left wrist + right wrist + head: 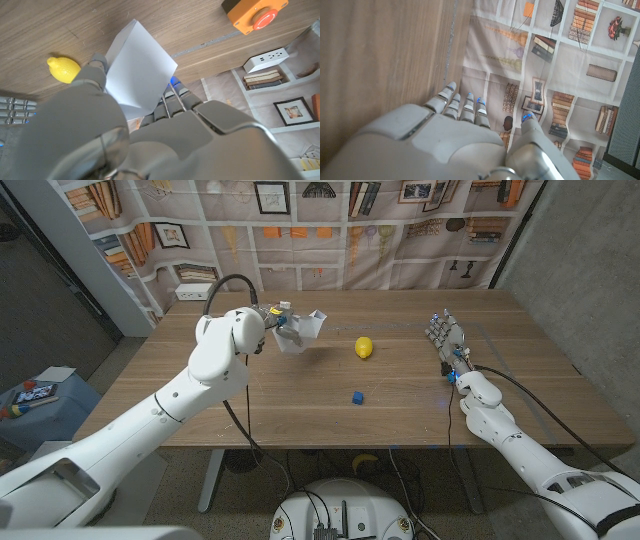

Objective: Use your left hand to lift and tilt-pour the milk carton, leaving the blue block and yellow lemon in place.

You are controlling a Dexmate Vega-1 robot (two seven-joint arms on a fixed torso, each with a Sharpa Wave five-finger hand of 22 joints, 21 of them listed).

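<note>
I count one milk carton [297, 332], one yellow lemon [364, 348], one blue block [357, 397], one orange button box [253, 13], one white power strip [193, 293] and two robot hands on my feeds.

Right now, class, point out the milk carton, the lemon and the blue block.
milk carton [297, 332], head view, its tilted white side.
lemon [364, 348], head view, middle of its yellow skin.
blue block [357, 397], head view, its top face.

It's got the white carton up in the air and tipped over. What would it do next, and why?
Probably tip it back upright and lower it to the table. The left hand holds the milk carton lifted and already tilted, so the pour looks about done. The lemon and blue block lie apart from it.
</note>
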